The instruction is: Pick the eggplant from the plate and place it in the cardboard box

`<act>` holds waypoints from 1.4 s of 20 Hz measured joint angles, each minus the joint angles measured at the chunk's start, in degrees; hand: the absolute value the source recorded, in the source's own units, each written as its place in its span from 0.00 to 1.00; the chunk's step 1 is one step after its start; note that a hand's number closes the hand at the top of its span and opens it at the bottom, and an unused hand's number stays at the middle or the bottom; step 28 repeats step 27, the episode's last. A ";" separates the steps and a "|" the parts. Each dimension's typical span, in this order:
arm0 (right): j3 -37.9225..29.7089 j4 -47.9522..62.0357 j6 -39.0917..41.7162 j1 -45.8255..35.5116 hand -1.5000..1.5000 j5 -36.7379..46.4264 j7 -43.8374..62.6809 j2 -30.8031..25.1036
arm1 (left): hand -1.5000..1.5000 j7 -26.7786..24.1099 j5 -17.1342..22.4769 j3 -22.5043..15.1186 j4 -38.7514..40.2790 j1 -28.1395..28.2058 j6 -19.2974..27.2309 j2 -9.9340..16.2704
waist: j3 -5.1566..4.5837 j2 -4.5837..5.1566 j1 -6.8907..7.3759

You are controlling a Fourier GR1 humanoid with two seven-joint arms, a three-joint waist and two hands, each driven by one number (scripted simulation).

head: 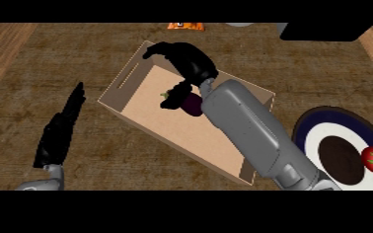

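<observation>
A dark, wood-grained counter (87, 44) fills the view, with an open cardboard box (131, 74) set at an angle across its middle. The right hand (186, 61) reaches over the box, fingers open and spread away from the eggplant (192, 104), which lies dark purple on the box floor, its green stem end toward the left wall. The plate (317, 128), dark-rimmed with a white ring, sits well apart at the right edge, a red thing (368, 158) on its far side. The left hand (62, 128) rests flat and straight-fingered on the counter beside the box. The placing looks nearly done: the sensible move is to keep clear of the walls and lift the open hand straight up. An orange packet (185, 26) lies beyond the box; no writing on it can be read.
</observation>
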 measured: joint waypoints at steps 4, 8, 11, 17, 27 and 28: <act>-2.73 -0.27 -6.56 -0.06 0.00 -6.90 -1.32 0.01 | 0.50 -0.86 -0.29 -0.20 0.90 -0.05 0.29 -0.45 | 0.01 0.04 0.23; -8.00 0.77 -9.45 -0.58 0.00 -13.54 -3.97 0.03 | 0.50 -0.24 -0.05 -0.18 -0.41 0.78 -0.05 -0.36 | 0.04 0.04 0.13; -14.07 1.37 -7.70 -1.20 0.00 -18.50 -6.23 -1.58 | 0.50 0.52 -0.44 -0.16 -0.50 0.34 0.59 -0.70 | 0.04 0.03 -0.42; -23.95 6.10 -5.61 -2.54 0.00 -23.89 -9.09 -8.08 | 0.50 0.98 0.01 0.23 -1.40 0.85 0.14 -0.49 | 0.03 0.01 -0.67; -35.09 21.27 8.33 -3.48 0.00 -29.00 -19.75 -24.51 | 0.50 0.30 0.23 0.61 0.31 -0.82 -0.63 -0.14 | 0.07 0.46 -0.07; -35.09 21.27 8.33 -3.48 0.00 -29.00 -19.75 -24.51 | 0.50 0.30 0.23 0.61 0.31 -0.82 -0.63 -0.14 | 0.07 0.46 -0.07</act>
